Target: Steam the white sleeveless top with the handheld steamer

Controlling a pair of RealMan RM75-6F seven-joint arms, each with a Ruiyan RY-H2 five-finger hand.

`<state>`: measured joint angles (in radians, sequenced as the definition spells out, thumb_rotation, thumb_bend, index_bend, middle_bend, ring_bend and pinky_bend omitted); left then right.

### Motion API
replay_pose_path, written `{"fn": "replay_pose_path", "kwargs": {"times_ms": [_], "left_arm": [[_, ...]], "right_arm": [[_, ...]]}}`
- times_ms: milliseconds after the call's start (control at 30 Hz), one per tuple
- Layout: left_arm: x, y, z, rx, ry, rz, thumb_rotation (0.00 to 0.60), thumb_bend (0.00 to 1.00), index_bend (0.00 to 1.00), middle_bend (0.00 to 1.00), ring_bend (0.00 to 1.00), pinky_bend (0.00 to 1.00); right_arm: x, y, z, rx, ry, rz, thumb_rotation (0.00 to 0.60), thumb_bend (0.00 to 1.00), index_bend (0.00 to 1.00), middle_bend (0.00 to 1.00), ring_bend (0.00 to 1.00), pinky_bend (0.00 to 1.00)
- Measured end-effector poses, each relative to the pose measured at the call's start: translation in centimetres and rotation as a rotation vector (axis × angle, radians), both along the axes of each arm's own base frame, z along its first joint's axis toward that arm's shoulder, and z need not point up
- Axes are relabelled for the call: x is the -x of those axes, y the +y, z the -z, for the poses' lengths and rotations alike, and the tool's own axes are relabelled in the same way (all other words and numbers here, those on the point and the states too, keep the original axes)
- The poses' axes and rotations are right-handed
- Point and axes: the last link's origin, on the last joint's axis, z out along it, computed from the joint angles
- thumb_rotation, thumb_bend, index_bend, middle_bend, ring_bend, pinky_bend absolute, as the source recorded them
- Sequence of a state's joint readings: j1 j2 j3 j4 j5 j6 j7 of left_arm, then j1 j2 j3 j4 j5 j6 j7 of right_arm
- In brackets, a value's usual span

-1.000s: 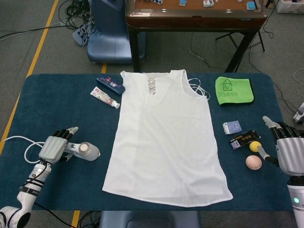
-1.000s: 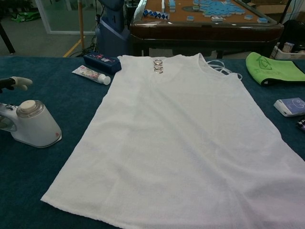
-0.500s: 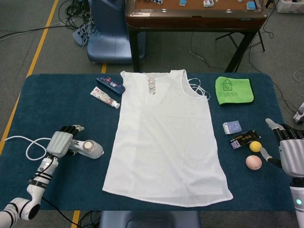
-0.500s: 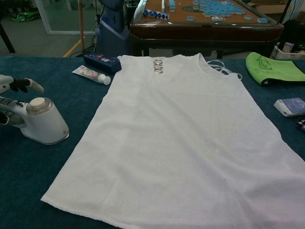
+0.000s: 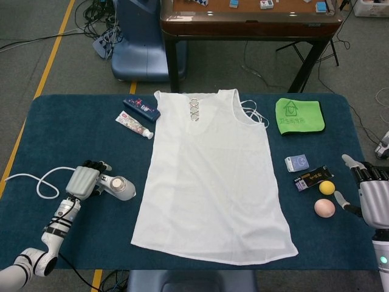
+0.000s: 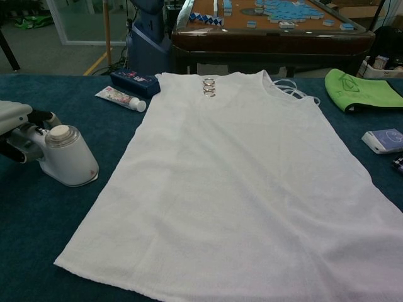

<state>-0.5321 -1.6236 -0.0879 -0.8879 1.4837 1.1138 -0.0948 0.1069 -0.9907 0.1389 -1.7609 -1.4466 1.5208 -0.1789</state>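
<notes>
Left hand (image 5: 81, 180) grips the steamer (image 5: 120, 188) by its handle, head resting on the table just left of the top (image 5: 213, 176), not yet on fabric. The top lies flat, long axis running from the neckline down toward the robot; left hand is nearer. Right hand (image 5: 371, 193) is spread and holds nothing, well right of the top.

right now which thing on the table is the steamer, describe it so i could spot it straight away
Start at the white top spread across the middle of the blue table. Just off its lower left edge, the steamer sits on the cloth, gripped by the left hand. It is the only white rounded body with a round cap and a white cord trailing off; the tube and box further back are small and flat.
</notes>
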Motion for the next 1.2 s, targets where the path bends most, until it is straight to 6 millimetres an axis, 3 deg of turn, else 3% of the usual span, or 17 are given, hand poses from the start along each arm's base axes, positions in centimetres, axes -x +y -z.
{"fn": "replay_pose_path", "kwargs": {"times_ms": [500, 800, 1200], "left_arm": [[-0.1, 0.9, 1.3, 0.008, -0.063, 0.002, 0.6, 0.19, 0.54, 0.52, 0.45, 0.32], [-0.3, 1.4, 1.2, -0.014, -0.091, 0.012, 0.6, 0.19, 0.64, 0.55, 0.47, 0.35], [0.2, 1.5, 0.5, -0.054, -0.157, -0.007, 0.6, 0.19, 0.77, 0.65, 0.55, 0.53]], "right_arm": [[0.7, 0.2, 0.0, -0.005, -0.006, 0.027, 0.6, 0.25, 0.16, 0.29, 0.23, 0.3], [1.0, 0.2, 0.1, -0.017, -0.009, 0.039, 0.6, 0.25, 0.17, 0.29, 0.23, 0.3], [1.0, 0.0, 0.3, -0.038, -0.008, 0.047, 0.6, 0.25, 0.19, 0.29, 0.23, 0.3]]}}
